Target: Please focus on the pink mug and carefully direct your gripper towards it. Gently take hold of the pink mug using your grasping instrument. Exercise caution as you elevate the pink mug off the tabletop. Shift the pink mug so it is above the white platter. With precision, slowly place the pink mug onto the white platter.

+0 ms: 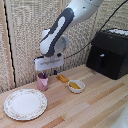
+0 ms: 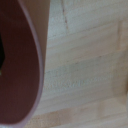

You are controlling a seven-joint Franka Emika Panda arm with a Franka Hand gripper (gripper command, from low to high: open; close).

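the tool (image 1: 44,75) hangs just above the pink mug (image 1: 43,82) left of centre, grip hidden, on a pale wooden tabletop (image 1: 95,102) before woven screens (image 1: 25,30).

Worktop (image 1: 95,102): pale wood planks with visible grain and seams, evenly lit; the wrist view shows the same light boards (image 2: 85,65) close up, with a dark seam line. Back wall (image 1: 22,35): beige woven-reed screen in vertical panels. Black boxy appliance (image 1: 107,52) at the exterior view's right, rear of worktop, a dark cable (image 1: 82,50) running past it to the tool.
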